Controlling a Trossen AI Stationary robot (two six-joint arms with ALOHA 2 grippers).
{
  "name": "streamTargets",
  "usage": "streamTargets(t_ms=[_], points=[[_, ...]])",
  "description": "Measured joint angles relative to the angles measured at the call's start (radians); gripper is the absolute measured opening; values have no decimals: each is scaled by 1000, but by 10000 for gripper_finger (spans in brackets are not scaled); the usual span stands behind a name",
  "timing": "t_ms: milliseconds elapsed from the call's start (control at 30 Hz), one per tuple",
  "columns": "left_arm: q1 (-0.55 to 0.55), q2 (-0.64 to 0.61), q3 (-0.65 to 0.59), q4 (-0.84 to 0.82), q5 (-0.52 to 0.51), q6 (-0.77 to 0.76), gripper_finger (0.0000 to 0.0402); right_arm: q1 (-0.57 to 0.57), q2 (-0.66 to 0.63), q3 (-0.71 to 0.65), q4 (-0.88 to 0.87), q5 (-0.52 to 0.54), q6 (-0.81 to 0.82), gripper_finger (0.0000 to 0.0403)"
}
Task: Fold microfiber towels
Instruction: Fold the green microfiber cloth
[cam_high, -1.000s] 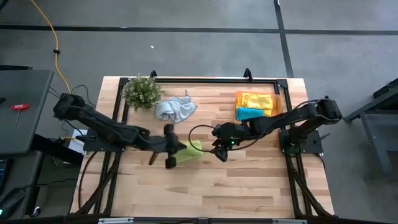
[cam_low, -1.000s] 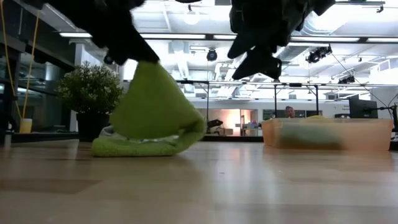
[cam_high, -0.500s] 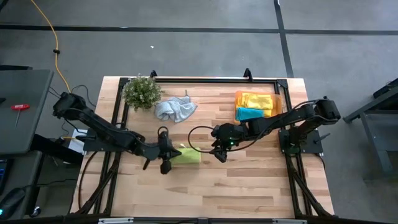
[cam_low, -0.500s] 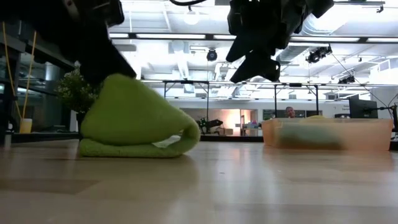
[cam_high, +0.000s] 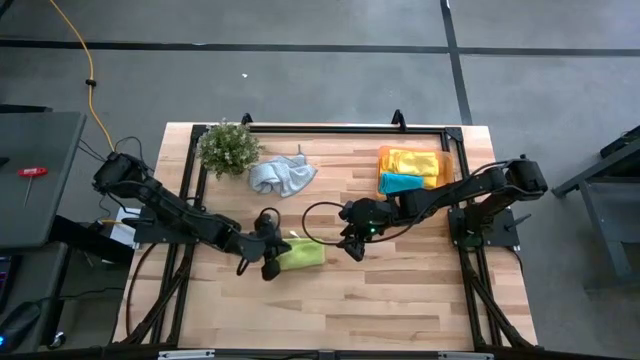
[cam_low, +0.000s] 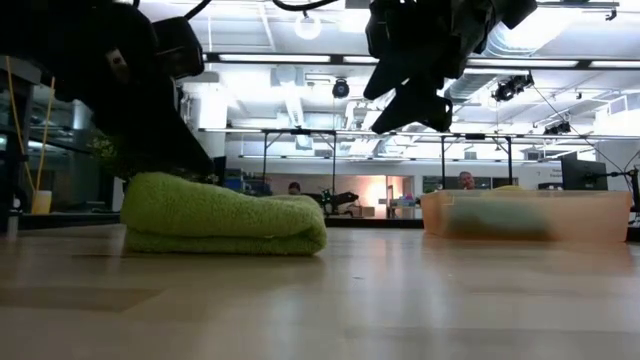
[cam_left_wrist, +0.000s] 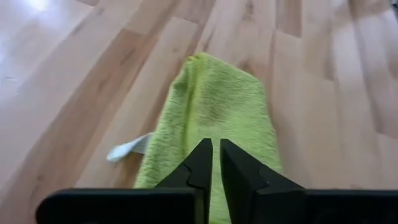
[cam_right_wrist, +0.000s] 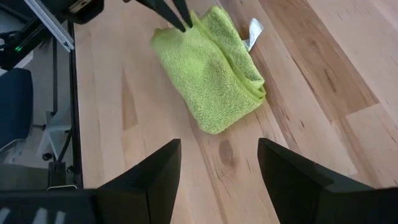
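The lime green towel lies folded in a flat bundle on the wood table, left of centre; it also shows in the low view. A white tag sticks out at one side. My left gripper sits low at the towel's left end with its fingers almost together. My right gripper hangs open above the table, right of the towel, touching nothing. A pale grey-blue towel lies crumpled farther back. My left gripper has its fingertips on the top layer of the lime green towel at its left end, with only a thin gap between them. The fingers slant down from the table's left. The towel rests flat on the table, folded over itself.
A small leafy plant stands at the back left. An orange tray at the back right holds a yellow towel and a teal one. Bare wood lies along the near edge.
My left gripper has sunk and gone toward the table's near-left, taking the towel's raised edge down with it. The towel stood up like a tent; now its upper layer lies flat on the lower one.
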Motion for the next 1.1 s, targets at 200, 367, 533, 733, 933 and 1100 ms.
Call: streamTargets(t_ms=[200,367,533,733,933,1100], points=[[34,0,0,-29,-14,37,59,0,0,0,4,7,9,206],[74,-22,5,-47,17,62,107,0,0,0,18,8,21,206],[92,-118,21,-114,108,90,160,-2,0,0,21,8,28,206],[-26,-186,14,-123,221,202,175,-6,0,0,27,14,27,206],[-136,-106,-2,-126,95,178,141,-6,0,-1,29,23,28,206],[-172,-34,0,-63,53,193,114,-6,0,-1,29,42,37,206]])
